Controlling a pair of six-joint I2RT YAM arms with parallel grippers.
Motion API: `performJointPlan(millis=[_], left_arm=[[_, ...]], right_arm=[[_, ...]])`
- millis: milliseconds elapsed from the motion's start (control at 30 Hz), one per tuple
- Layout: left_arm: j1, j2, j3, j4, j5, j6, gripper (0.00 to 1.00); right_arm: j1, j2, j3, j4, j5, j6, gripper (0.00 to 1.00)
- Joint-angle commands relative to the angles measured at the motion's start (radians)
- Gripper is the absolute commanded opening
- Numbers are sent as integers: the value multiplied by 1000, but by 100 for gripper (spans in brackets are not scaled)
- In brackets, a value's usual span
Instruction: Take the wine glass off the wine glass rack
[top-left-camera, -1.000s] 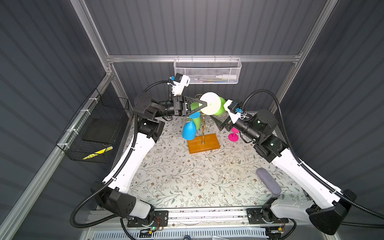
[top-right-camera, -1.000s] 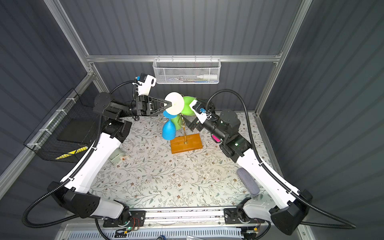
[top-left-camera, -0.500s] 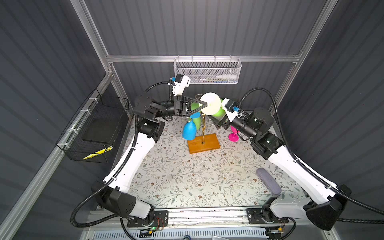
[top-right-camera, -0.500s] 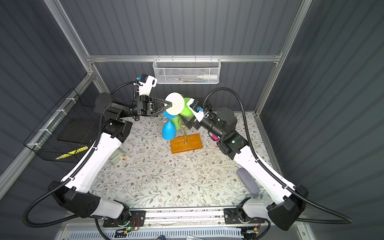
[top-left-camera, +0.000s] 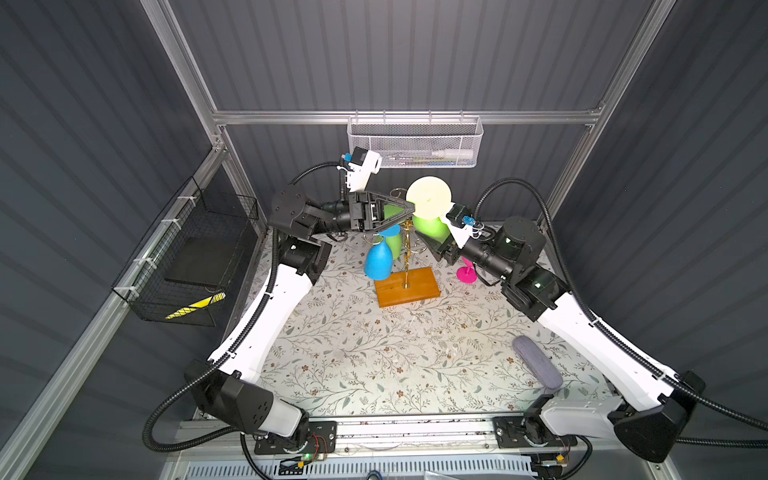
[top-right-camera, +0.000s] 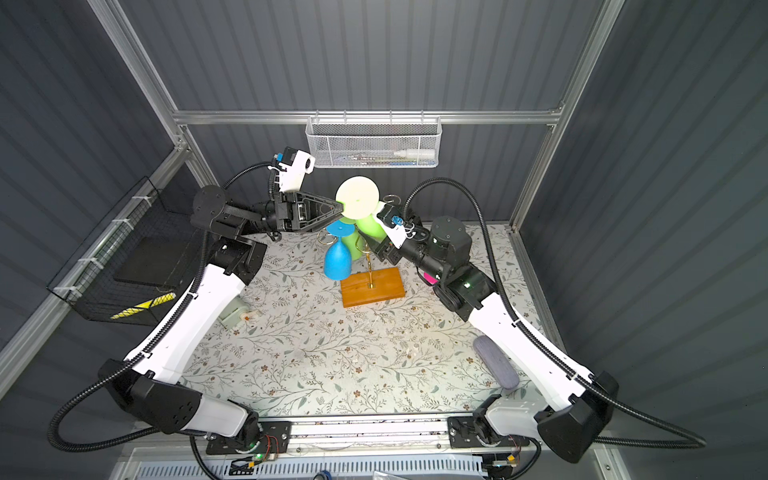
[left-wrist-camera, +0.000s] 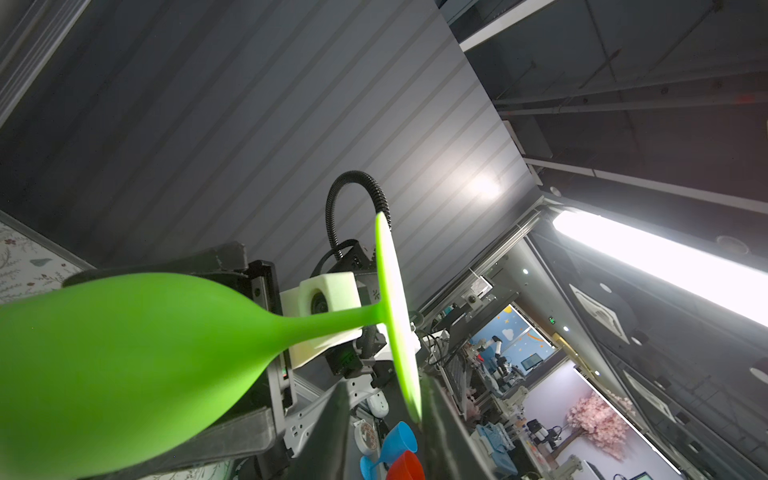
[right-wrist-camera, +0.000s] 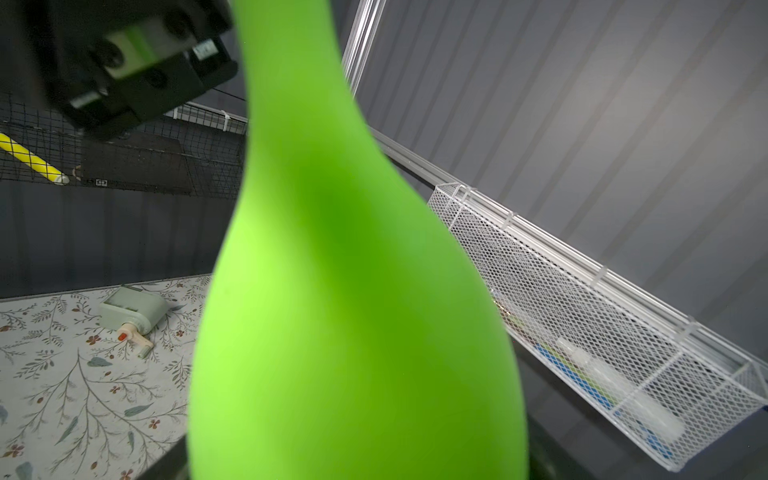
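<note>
The green wine glass (top-left-camera: 429, 203) has its foot rim between the parted jaws of your left end effector (top-left-camera: 412, 206) and its bowl inside your right end effector (top-left-camera: 430, 239), grip there unclear.

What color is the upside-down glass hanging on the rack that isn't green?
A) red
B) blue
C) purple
B: the blue glass hangs bowl-down from the wine glass rack, as both top views show.
</note>
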Motion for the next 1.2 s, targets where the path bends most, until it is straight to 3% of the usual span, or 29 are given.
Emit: performJointPlan(millis=[0,133,233,333,467,533,767,1000,1167], left_arm=[[-1,14,21,18,0,58,47],[-1,0,41,-109,-17,211,54],[1,-37,60,-352,-96,490,58],[0,-98,39,-540,-285,788,61],[-1,-231,-184,-344,-524,1078,62],[-2,-263,-292,-240,-587,1244,60],[-67,-225,-342,-155,-618,1807,54],[-123,-176,-351,-51,-594,2024,54],[-146,-145,-336,-11,-575,2061,54]], right_arm=[[6,-51,-8,-42,32,48,71],[7,-84,-13,-131,78,77,71],[7,-112,-15,-215,110,106,71],[7,-134,-12,-294,135,133,71],[8,-174,4,-398,146,175,71],[9,-176,16,-448,145,196,70],[21,-176,45,-580,138,248,69],[28,-165,61,-640,126,271,68],[33,-150,52,-649,109,289,68]])
